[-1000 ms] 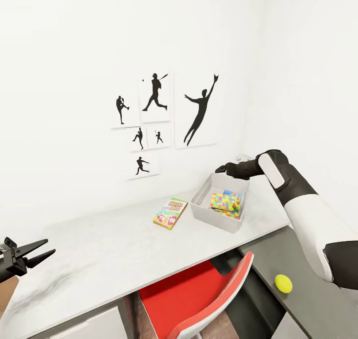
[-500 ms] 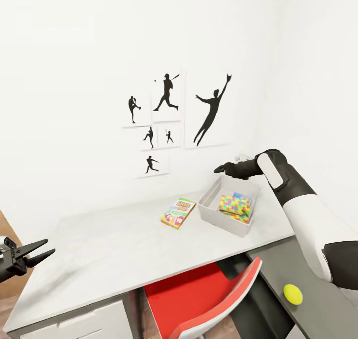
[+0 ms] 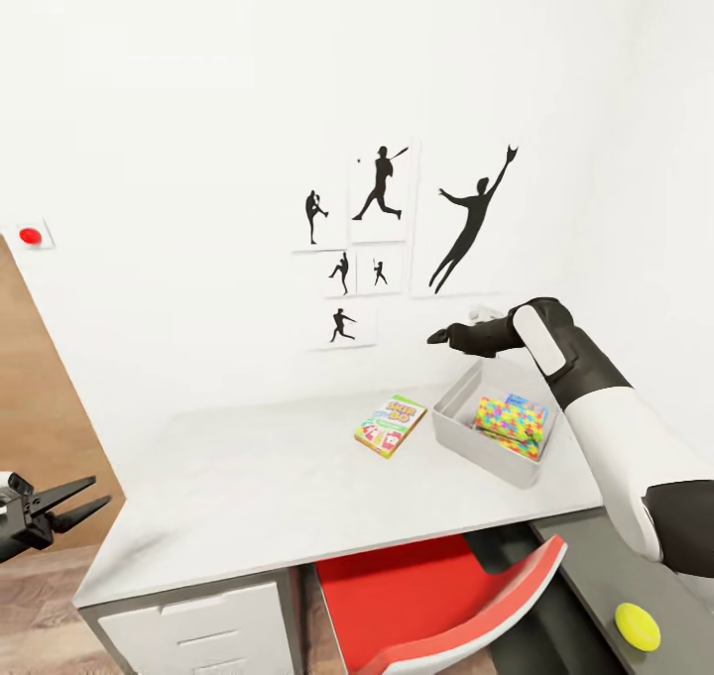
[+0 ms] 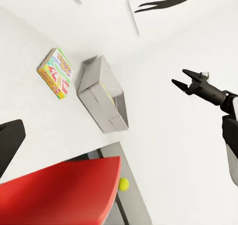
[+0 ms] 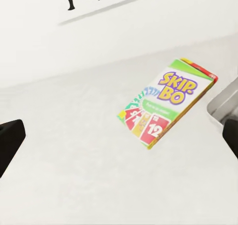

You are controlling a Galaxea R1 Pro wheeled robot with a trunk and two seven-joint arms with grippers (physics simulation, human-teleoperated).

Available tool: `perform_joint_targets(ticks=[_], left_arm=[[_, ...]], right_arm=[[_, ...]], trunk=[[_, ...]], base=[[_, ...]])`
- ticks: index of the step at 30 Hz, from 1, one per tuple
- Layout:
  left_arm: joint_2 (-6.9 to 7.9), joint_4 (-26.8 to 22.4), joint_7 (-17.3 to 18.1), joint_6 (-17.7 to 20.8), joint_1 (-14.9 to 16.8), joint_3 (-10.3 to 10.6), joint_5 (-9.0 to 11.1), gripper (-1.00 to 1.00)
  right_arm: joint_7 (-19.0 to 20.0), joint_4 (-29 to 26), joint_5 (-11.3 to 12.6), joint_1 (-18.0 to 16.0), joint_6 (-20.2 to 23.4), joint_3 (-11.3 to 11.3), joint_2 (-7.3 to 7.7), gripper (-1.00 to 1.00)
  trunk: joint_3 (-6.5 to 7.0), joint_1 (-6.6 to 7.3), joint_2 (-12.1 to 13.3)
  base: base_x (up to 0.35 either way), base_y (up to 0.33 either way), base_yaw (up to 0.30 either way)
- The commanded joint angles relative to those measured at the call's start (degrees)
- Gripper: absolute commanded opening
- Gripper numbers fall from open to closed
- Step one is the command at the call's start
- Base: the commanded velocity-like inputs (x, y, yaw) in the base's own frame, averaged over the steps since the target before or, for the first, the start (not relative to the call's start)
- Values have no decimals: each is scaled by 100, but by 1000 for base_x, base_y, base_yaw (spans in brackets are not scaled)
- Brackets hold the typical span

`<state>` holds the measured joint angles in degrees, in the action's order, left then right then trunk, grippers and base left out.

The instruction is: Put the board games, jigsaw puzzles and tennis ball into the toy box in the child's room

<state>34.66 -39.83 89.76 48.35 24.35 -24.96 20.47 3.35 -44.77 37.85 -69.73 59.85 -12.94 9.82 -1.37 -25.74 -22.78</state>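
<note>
Skip-Bo board game [image 3: 390, 424] remains on my counter [image 3: 248, 497], centre frame; view has panned left, things unmoved. Right gripper [image 3: 437, 338], released, hovers beside toy box [image 3: 491, 454].

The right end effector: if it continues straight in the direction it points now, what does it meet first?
Probably the Skip-Bo box lying flat on the table; the right end effector hangs open above the table beside the toy box.

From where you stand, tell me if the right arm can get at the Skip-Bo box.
Probably yes. The right gripper hangs open above the table, with the Skip-Bo box lying flat below it beside the toy box. Nothing lies between them.
</note>
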Motion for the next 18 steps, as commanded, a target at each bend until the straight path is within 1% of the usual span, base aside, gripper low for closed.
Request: perform_joint_targets(ticks=[1,10,13,18], left_arm=[[-1,1,25,61,8,0,-8,100],[-3,1,25,61,7,0,-8,100],[-3,1,25,61,8,0,-8,100],[0,1,25,61,6,0,-8,100]], right_arm=[[35,-5,-32,-6,15,-17,8,100],[34,-2,-35,1,15,-15,7,100],[34,15,-39,2,15,-17,4,100],[34,27,-46,3,15,-17,6,100]], trunk=[[-14,-4,-14],[-17,-4,-14],[-20,-4,-14],[-21,-4,-14]], base=[[0,-2,282],[0,-1,278],[0,0,142],[0,0,31]])
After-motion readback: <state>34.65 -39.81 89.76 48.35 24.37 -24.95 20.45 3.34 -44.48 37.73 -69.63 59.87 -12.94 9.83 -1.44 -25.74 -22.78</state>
